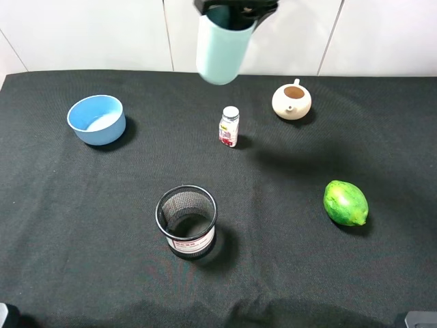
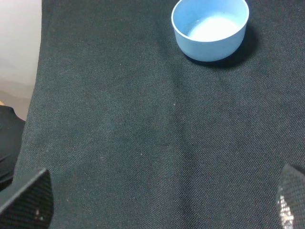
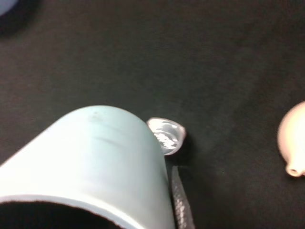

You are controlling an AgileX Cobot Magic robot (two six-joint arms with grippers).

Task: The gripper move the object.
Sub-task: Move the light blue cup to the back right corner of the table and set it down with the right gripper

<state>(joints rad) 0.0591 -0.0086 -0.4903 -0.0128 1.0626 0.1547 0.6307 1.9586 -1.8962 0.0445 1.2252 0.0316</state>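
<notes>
**Cup aloft in your right gripper**

Your right gripper [image 1: 234, 8] is clenched on the rim of the pale teal cup [image 1: 222, 51] at the top edge of the high view. The cup hangs at 6 o'clock from the gripper, slightly tilted and lifted off the black surface [image 1: 82, 225]. A small white bottle [image 1: 229, 126] stands at 6 o'clock from the cup. The cream teapot [image 1: 291, 100] is at about 4 o'clock and the blue bowl [image 1: 97, 119] at about 8 o'clock. Your left gripper [image 2: 159, 205] is spread wide over the surface, well apart from the bowl.
</notes>
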